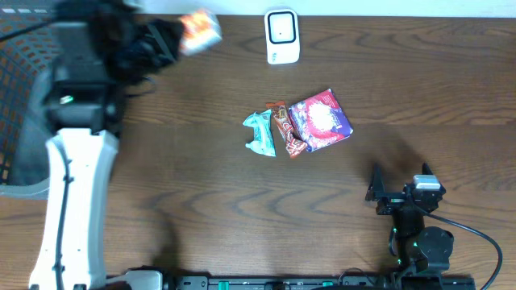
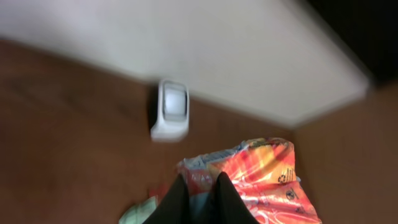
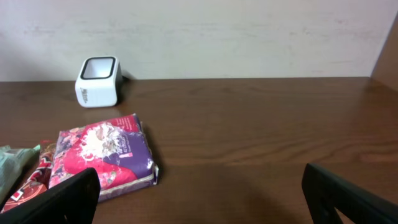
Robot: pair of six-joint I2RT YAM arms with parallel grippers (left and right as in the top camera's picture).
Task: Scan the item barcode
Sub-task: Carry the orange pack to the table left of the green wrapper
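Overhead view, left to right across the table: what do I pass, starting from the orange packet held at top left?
orange packet → teal packet → brown bar → pink-purple packet → right gripper. The scanner is left out: it lines up with the teal packet and the bar.

A dark brown wood-grain counter (image 1: 201, 177) fills the view. Near its middle, three snack packets lie flat side by side, touching. A teal packet (image 1: 260, 133) is on the left, a slim red-brown bar (image 1: 286, 130) in the middle, and a larger pink and purple packet (image 1: 321, 121) on the right. A grey plastic basket (image 1: 16, 89), only partly in view, sits at the far left edge. A pale wall (image 3: 249, 37) rises behind the counter.
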